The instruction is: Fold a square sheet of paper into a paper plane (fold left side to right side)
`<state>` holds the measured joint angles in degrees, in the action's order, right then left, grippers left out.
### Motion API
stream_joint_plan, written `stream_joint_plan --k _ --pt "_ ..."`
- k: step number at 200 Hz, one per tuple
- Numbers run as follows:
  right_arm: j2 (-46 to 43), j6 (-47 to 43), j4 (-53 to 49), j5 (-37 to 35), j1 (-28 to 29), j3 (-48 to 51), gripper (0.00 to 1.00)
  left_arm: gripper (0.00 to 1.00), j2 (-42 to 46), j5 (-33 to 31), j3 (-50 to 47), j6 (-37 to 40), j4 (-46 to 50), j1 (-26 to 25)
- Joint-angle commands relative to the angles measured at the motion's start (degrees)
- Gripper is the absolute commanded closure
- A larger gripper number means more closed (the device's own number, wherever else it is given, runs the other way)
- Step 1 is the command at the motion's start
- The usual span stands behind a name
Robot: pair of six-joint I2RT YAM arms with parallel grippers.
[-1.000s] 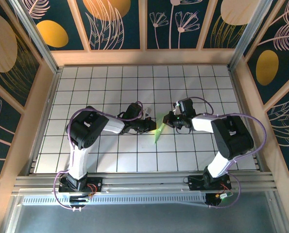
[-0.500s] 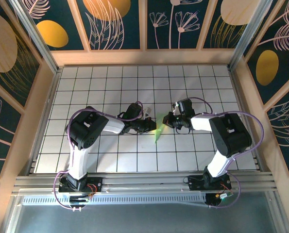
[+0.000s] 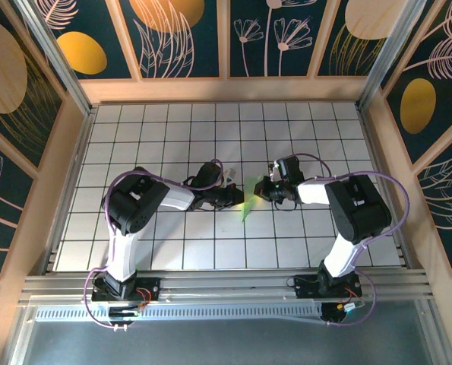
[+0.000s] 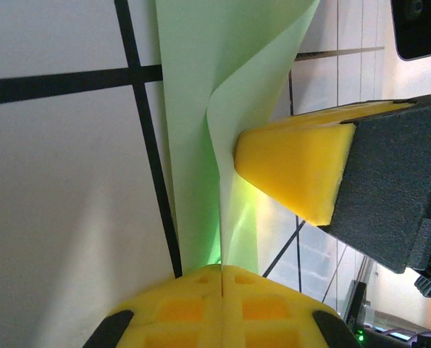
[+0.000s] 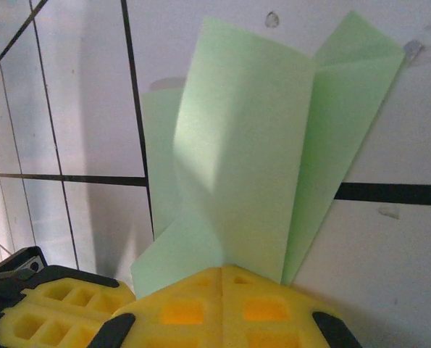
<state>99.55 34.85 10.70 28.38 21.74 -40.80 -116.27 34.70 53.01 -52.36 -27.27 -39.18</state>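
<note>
You have both jaws clenched on the sheet of paper [image 3: 245,208], held near the middle of the tiled table [image 3: 172,137]. The left gripper [image 3: 238,199] pinches it from 9 o'clock and the right gripper [image 3: 262,190] from 2 o'clock, their tips almost meeting, so neither arm is nearer. Its long axis runs roughly 1 to 7 o'clock, narrowing toward the near end. The paper is thin, pale green, matt and sharply creased, and it buckles softly between the yellow pads [image 4: 287,167].

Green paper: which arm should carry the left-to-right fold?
Left, likely: the left gripper is shut on the green paper from its left side; the right gripper, also shut on it, can anchor.
</note>
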Motion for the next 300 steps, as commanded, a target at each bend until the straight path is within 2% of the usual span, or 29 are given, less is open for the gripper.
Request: stream_joint_plan --k 1,25,65,108,142,203,300 --pt "1.8 -0.8 -3.3 -2.6 -0.1 3.8 1.00 0.90 0.3 -6.4 -2.4 0.4 6.5 1.7" --pt "2.1 -0.8 -2.6 -3.0 -0.2 5.7 1.00 0.80 3.1 -5.6 -1.7 0.2 6.8 1.7" --pt "2.0 -1.4 -2.3 -3.4 -0.2 6.3 1.00 0.77 8.8 -7.2 -0.8 1.3 12.0 1.7" --pt "2.0 -1.9 -2.4 -3.5 -0.2 6.2 1.00 0.89 11.3 -1.3 1.5 2.1 16.3 1.3" --pt "2.0 -1.6 -1.8 -3.2 -0.1 6.4 1.00 0.93 9.8 3.8 4.7 0.9 16.4 -0.5" --pt "2.2 -1.9 -2.5 -3.3 -0.1 5.8 1.00 0.94 4.9 6.2 9.4 1.7 18.7 -2.6" --pt "2.2 -2.2 -3.4 -3.8 0.0 5.5 1.00 0.94 1.2 4.3 8.9 4.1 22.3 -2.9"
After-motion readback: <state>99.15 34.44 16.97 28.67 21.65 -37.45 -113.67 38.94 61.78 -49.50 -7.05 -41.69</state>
